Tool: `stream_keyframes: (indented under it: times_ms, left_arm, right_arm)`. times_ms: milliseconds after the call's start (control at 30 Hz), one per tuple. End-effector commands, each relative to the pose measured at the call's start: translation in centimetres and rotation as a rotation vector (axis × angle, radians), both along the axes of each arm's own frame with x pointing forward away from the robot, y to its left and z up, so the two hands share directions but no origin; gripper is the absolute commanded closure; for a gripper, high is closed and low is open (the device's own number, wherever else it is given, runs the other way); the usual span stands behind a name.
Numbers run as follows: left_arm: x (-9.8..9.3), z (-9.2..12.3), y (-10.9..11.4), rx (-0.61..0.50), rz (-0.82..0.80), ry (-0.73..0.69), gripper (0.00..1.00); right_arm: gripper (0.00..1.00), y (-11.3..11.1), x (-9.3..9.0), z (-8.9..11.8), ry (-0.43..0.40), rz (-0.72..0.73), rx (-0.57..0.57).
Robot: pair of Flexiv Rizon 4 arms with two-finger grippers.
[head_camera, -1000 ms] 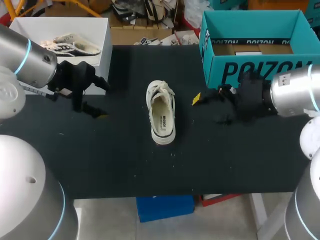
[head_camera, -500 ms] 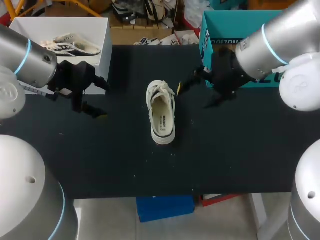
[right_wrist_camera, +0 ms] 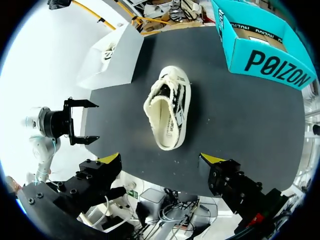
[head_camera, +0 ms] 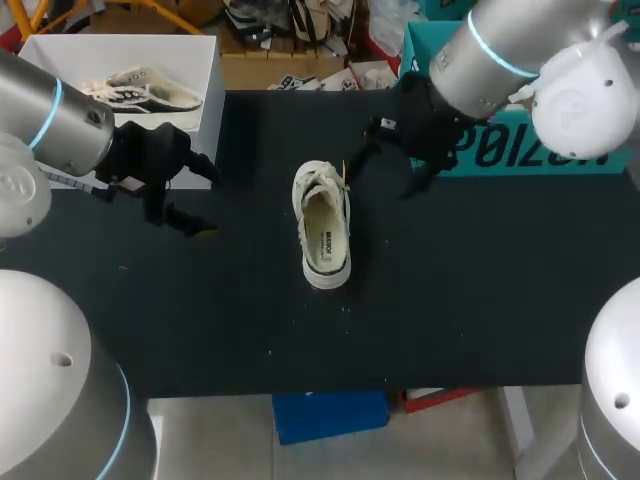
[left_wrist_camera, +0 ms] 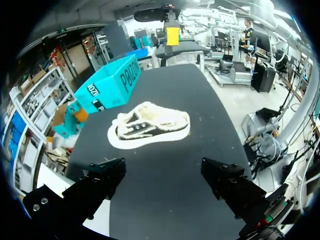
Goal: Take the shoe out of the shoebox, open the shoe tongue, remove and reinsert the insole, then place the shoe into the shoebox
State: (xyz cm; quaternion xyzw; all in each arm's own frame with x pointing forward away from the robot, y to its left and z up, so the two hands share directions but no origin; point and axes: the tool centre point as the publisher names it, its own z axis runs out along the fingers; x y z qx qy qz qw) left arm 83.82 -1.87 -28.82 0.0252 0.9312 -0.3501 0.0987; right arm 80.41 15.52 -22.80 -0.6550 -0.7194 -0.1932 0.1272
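The shoe [head_camera: 323,225] lay on its sole mid-tabletop [head_camera: 450,300], toe toward the far edge and well apart from the shoebox [head_camera: 540,155]. The lift-out therefore looked done, and opening the tongue seemed the step in hand.

The right end effector [right_wrist_camera: 160,158] hung over the tabletop just beside the lace end, between shoe and shoebox, with its fingers spread wide and gripping nothing. The left end effector [left_wrist_camera: 162,170] sat off to the shoe's other side, well apart from it, likewise wide open and empty.

To do this well, the right would probably need to descend onto the throat, slip one finger under the tongue's free edge, and pinch the tongue alone, clear of the laces. It could then draw the tongue up and toeward. The shoe looked light, so the left would best pin the heel first, lest the shoe slide or tip.
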Motion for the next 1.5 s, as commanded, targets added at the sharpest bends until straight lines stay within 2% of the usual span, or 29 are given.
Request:
stream_keyframes:
  times_ms: [33, 400, 433, 467, 500, 567, 600, 633, 700, 733, 800, 833, 867, 933, 1033, 1100, 1133, 1367, 1500]
  left_arm:
    - [-0.1, -0.1, 0.0, 0.001, 0.002, -0.003, 0.0]
    - [-0.1, -0.1, 0.0, 0.001, 0.002, -0.003, 0.0]
    - [-0.1, -0.1, 0.0, 0.001, 0.002, -0.003, 0.0]
    - [-0.1, -0.1, 0.0, 0.001, 0.002, -0.003, 0.0]
    - [-0.1, -0.1, 0.0, 0.001, 0.002, -0.003, 0.0]
    - [-0.1, -0.1, 0.0, 0.001, 0.002, -0.003, 0.0]
    - [-0.1, -0.1, 0.0, 0.001, 0.002, -0.003, 0.0]
    - [-0.1, -0.1, 0.0, 0.001, 0.002, -0.003, 0.0]
    - [-0.1, -0.1, 0.0, 0.001, 0.002, -0.003, 0.0]
    - [-0.1, -0.1, 0.0, 0.001, 0.002, -0.003, 0.0]
    - [-0.1, -0.1, 0.0, 0.001, 0.002, -0.003, 0.0]
    - [-0.1, -0.1, 0.0, 0.001, 0.002, -0.003, 0.0]
    - [-0.1, -0.1, 0.0, 0.001, 0.002, -0.003, 0.0]
    - [-0.1, -0.1, 0.0, 0.001, 0.002, -0.003, 0.0]
    - [-0.1, -0.1, 0.0, 0.001, 0.002, -0.003, 0.0]
    - [-0.1, -0.1, 0.0, 0.001, 0.002, -0.003, 0.0]
    - [-0.1, -0.1, 0.0, 0.001, 0.002, -0.003, 0.0]
    - [-0.1, -0.1, 0.0, 0.001, 0.002, -0.003, 0.0]
    - [-0.1, -0.1, 0.0, 0.001, 0.002, -0.003, 0.0]
  right_arm:
    - [0.0, 1.3, 2.1, -0.5, 0.057, 0.028, -0.13]
    - [0.0, 2.3, 3.8, -2.5, 0.11, 0.075, -0.233]
    - [0.02, 2.3, 3.9, -2.9, 0.115, 0.076, -0.24]
    - [0.1, 2.4, 4.0, -3.3, 0.12, 0.076, -0.245]
    - [0.11, 2.5, 4.1, -3.6, 0.13, 0.081, -0.257]
    - [0.06, 2.8, 4.3, -4.4, 0.134, 0.086, -0.262]
    - [0.0, 2.8, 4.4, -4.8, 0.147, 0.093, -0.266]
    - [0.0, 2.7, 4.5, -5.3, 0.147, 0.093, -0.27]
    - [0.12, 2.6, 4.6, -5.7, 0.145, 0.087, -0.275]
    - [0.12, 2.5, 4.7, -6.0, 0.145, 0.084, -0.279]
    - [0.43, 2.3, 4.9, -6.7, 0.142, 0.081, -0.282]
    - [0.5, 2.2, 5.0, -7.0, 0.143, 0.08, -0.282]
    - [0.44, 2.2, 5.1, -7.3, 0.144, 0.08, -0.282]
    - [0.52, 2.1, 5.4, -8.2, 0.147, 0.086, -0.284]
    - [0.5, 2.1, 5.7, -9.1, 0.15, 0.088, -0.282]
    - [0.45, 2.0, 6.1, -9.7, 0.151, 0.092, -0.283]
    - [0.53, 1.9, 6.3, -10.1, 0.151, 0.093, -0.283]
    - [0.53, 1.7, 7.6, -11.5, 0.152, 0.094, -0.274]
    - [0.53, 1.9, 7.9, -11.6, 0.153, 0.1, -0.271]
